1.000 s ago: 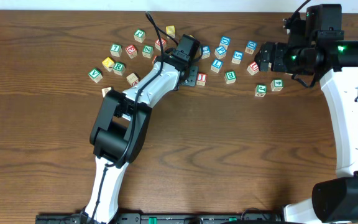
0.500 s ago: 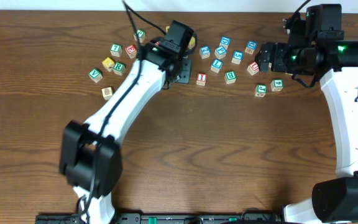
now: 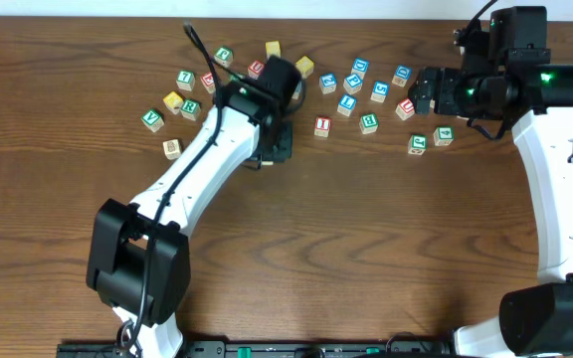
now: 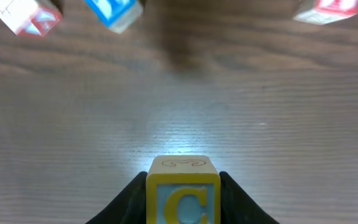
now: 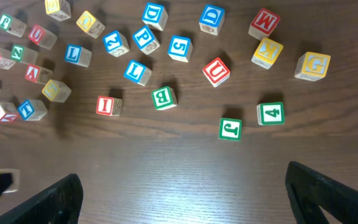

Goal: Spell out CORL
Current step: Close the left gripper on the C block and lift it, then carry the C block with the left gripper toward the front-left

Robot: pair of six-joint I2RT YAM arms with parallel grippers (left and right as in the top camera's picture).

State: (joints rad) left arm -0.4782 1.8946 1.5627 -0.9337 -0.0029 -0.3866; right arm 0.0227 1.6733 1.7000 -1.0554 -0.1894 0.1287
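Yellow C cube (image 4: 182, 199) clamped in left gripper (image 4: 183, 188) — base cut off, right gripper (image 5: 188, 196) gaping, empty

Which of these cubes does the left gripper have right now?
The yellow-framed C cube, pinched in the left gripper. The other cubes lie loose on the table, none gripped.

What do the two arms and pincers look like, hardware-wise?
Both match: left arm and right arm have white shell links with black joint housings. Black cables run along them, looping free near the wrists. Left pincer and right pincer are black, two fingers each. A green light glows on the right wrist housing.
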